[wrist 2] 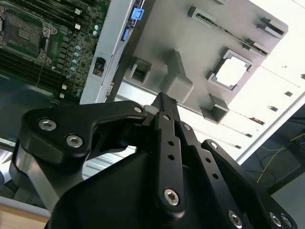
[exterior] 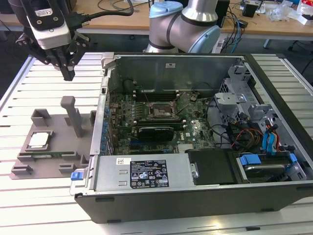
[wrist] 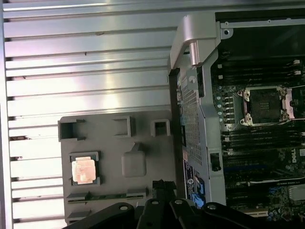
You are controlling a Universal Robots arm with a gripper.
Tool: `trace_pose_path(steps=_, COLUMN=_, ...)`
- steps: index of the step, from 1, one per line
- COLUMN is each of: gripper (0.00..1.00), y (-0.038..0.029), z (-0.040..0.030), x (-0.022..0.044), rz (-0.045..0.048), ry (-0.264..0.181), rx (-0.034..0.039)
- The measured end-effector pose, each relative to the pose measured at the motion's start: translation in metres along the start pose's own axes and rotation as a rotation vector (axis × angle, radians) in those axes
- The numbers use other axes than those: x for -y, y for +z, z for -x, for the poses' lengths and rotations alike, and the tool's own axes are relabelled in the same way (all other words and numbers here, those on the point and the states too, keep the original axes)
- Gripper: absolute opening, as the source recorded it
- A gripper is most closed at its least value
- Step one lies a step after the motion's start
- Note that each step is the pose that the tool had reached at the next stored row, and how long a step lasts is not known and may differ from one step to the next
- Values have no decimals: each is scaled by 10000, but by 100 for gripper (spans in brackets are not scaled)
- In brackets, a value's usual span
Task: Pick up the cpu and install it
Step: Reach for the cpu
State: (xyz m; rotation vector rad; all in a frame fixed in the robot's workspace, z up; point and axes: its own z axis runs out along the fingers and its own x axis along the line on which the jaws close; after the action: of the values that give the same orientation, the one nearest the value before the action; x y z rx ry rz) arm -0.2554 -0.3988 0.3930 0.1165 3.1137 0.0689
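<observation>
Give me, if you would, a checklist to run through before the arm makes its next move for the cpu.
1. The cpu lies flat in its pocket on the grey tray: ok.
2. The gripper is empty: ok, it hangs above the table, apart from the tray.
3. Gripper open for a pick: not ok, it is shut.
4. Gripper lined up over the cpu: not ok, in the first wrist view the cpu sits well apart from the gripper's tip.
5. The socket holds no chip: ok.
6. The socket's metal frame is lifted clear: cannot tell.
</observation>
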Motion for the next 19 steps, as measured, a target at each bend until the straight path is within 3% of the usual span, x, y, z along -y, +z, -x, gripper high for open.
trace_pose_path(steps=4, gripper=11, y=0, z=-8, x=1, rz=0, ry=3, rx=0)
trace_pose_path(steps=9, gripper=11, y=-1, z=-73, x=6, rz=0, ry=0, rx=0)
trace_pose_path(steps=19, gripper=11, y=-4, z=-305, x=23, rz=0, ry=0, rx=1)
